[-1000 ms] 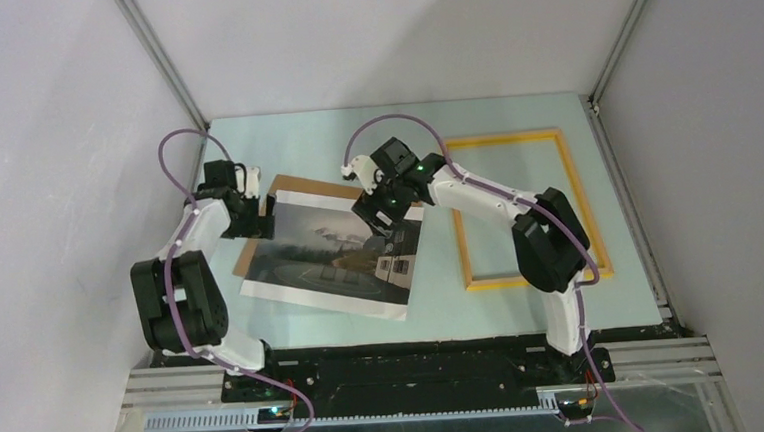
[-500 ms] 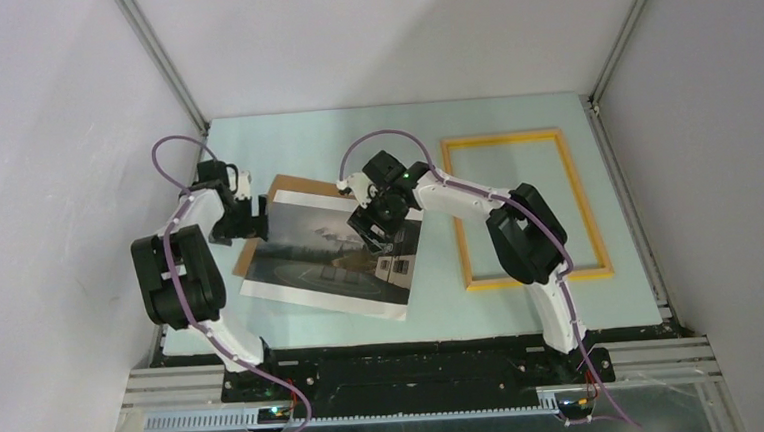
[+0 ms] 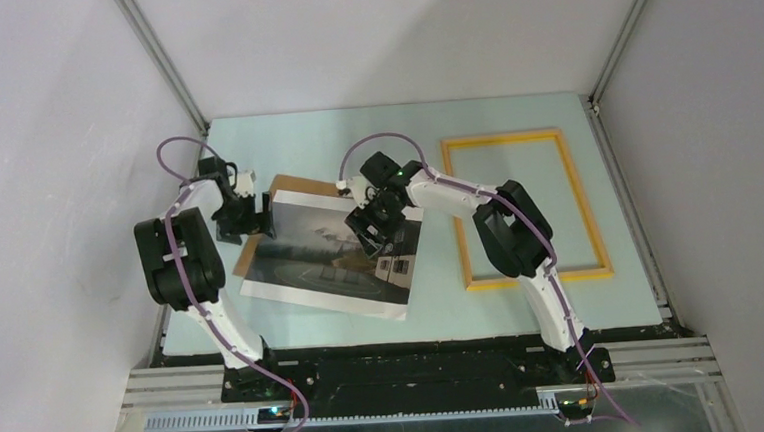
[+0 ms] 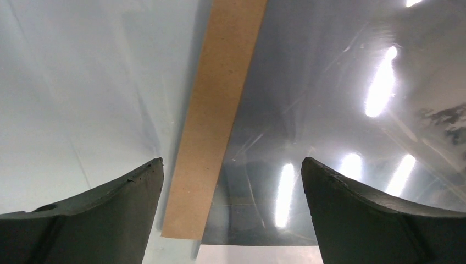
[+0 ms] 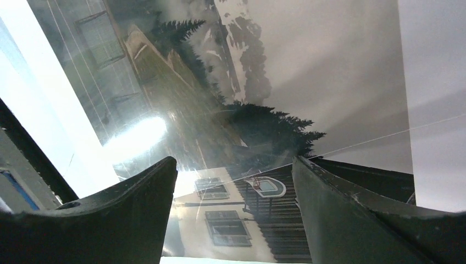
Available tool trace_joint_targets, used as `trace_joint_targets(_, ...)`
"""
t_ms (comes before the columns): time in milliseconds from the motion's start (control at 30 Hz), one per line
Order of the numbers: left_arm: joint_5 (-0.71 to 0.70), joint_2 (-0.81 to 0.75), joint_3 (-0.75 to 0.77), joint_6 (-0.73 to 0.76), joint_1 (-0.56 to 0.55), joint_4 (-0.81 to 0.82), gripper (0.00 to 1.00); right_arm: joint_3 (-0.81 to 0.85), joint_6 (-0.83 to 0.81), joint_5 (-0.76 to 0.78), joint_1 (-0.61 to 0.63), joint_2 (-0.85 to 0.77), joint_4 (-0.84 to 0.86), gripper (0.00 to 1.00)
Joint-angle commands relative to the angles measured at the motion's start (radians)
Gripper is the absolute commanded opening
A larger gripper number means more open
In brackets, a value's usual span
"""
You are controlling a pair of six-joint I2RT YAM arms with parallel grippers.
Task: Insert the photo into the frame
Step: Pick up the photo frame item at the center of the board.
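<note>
The photo (image 3: 326, 264), a dark misty landscape with a white house, lies flat at the table's left middle, over a brown backing board (image 3: 296, 189). My left gripper (image 3: 257, 222) is open low at the photo's left edge. In the left wrist view its fingers straddle the board's strip (image 4: 220, 110) and the photo's glossy edge (image 4: 329, 110). My right gripper (image 3: 374, 236) is open just above the photo's upper right part. The printed house (image 5: 220, 220) shows between its fingers (image 5: 137, 209). The frame (image 3: 588, 208), with thin yellow-orange edges, lies flat to the right.
A pale green mat (image 3: 353, 133) covers the table. White walls with metal posts (image 3: 163, 59) close in the left, back and right sides. The arm bases sit on a black rail (image 3: 417, 369) at the near edge.
Both arms' elbows have swung toward the back and inward. The right gripper has shifted slightly left and lower over the photo. The left gripper stays at the photo's left edge.
</note>
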Motion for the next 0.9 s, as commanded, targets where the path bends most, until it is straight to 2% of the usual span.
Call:
trace_joint_targets(0, 0.112, 0.011, 0.041, 0.024, 0.007, -0.039, 0.98, 0.058, 0.050, -0.049, -0.015, 0.078, -0.035, 0.81)
trace_joint_targets(267, 0.149, 0.005, 0.072, 0.017, 0.014, -0.064, 0.98, 0.064, 0.086, -0.073, -0.031, 0.125, -0.050, 0.79)
trace_joint_targets(400, 0.071, -0.033, 0.089, -0.008, 0.050, -0.062, 0.98, 0.052, 0.086, -0.050, -0.034, 0.114, -0.045, 0.78)
trace_joint_targets(467, -0.014, -0.057, 0.090, -0.019, 0.073, -0.064, 0.98, 0.042, 0.082, -0.037, -0.036, 0.099, -0.038, 0.78)
trace_joint_targets(600, -0.109, -0.122, 0.050, -0.001, 0.114, -0.064, 0.98, 0.013, 0.075, -0.016, -0.044, 0.048, -0.011, 0.79)
trace_joint_targets(867, -0.156, -0.227, -0.081, 0.070, 0.208, -0.062, 0.98, -0.001, 0.025, 0.038, -0.037, -0.041, 0.007, 0.83)
